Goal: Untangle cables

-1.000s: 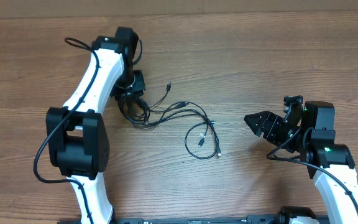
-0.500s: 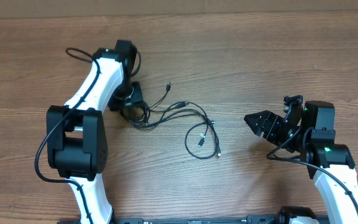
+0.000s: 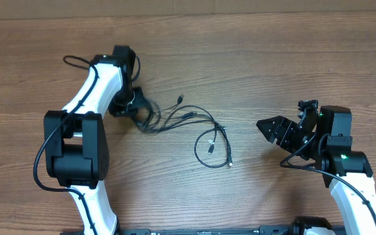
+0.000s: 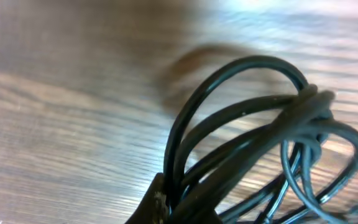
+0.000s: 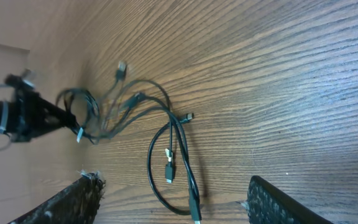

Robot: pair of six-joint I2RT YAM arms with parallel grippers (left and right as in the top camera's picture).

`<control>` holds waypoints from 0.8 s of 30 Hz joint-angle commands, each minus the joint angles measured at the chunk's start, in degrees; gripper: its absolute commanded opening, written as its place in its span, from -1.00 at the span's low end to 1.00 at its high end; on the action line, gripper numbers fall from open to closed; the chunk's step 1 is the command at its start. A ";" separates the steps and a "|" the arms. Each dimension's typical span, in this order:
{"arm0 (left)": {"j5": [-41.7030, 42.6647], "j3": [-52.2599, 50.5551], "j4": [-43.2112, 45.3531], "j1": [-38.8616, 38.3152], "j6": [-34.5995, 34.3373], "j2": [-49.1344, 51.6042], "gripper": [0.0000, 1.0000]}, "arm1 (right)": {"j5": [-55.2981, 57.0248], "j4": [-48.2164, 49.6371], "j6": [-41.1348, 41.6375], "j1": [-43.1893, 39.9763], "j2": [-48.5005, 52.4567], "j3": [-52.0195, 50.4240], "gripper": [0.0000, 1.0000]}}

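The cables point(image 3: 188, 121) are thin black cords with small plugs, spread over the middle of the table. A knotted bundle point(image 3: 145, 114) lies at their left end and a loose loop point(image 3: 213, 145) at their right. My left gripper point(image 3: 136, 104) is shut on the bundle; the left wrist view shows several looped cords point(image 4: 247, 137) pinched between its fingers point(image 4: 185, 208). My right gripper point(image 3: 269, 128) is open and empty, well to the right of the loop. The right wrist view shows the loop point(image 5: 173, 162) between its spread fingers point(image 5: 173, 202) and the bundle point(image 5: 82, 115) further off.
The wooden table point(image 3: 273, 65) runs under everything. The left arm's white links point(image 3: 87, 91) and black base joint point(image 3: 70, 150) stand at the left. The right arm point(image 3: 344, 170) stands at the lower right.
My left gripper has moved down and shut on the bundle, dragging the left ends of the cables with it. The loose loop and the right arm have not moved.
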 commanded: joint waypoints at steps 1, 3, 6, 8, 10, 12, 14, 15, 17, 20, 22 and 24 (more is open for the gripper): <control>9.49 6.49 -0.72 -0.79 5.22 -2.23 -0.92 | 0.48 0.24 -0.28 -0.13 -0.04 -0.15 0.47; 13.92 9.62 -1.40 -1.29 8.48 -2.91 -0.92 | -0.17 0.39 -0.92 -0.13 -0.04 -0.15 0.48; 20.83 13.22 -1.55 -2.56 15.23 -5.25 -0.91 | -5.79 2.21 -5.64 -0.13 -0.04 -0.15 0.47; 25.18 14.99 -1.79 -3.87 21.20 -7.98 -0.91 | -8.92 4.70 -8.02 -0.13 -0.04 -0.15 0.39; 26.45 15.28 -1.86 -5.05 24.72 -10.03 -0.92 | -9.16 6.47 -8.04 -0.07 -0.04 -0.04 0.32; 26.62 15.28 -2.01 -6.95 27.56 -12.15 -0.92 | -9.70 6.75 -10.56 -0.07 -0.04 0.81 0.27; 26.62 15.28 -2.47 -8.83 30.64 -13.60 -0.92 | -9.99 5.22 -13.22 0.26 -0.04 2.69 0.26; 26.62 15.28 -2.84 -9.99 32.48 -14.21 -0.92 | -9.99 3.96 -14.95 0.59 -0.04 4.04 0.26; 26.60 15.28 -3.74 -12.17 35.89 -15.02 -0.91 | -9.79 1.46 -17.99 1.57 -0.04 6.95 0.27; 26.58 15.28 -4.68 -14.88 38.66 -15.34 -0.92 | -8.44 -0.72 -19.89 3.74 -0.04 10.97 0.27; 26.60 15.26 -5.03 -16.41 38.64 -15.32 -0.91 | -8.41 -0.90 -21.05 5.57 -0.04 12.72 0.22; 26.45 15.26 -5.33 -17.75 38.64 -15.32 -0.92 | -6.73 -0.87 -21.29 7.54 -0.04 13.75 0.22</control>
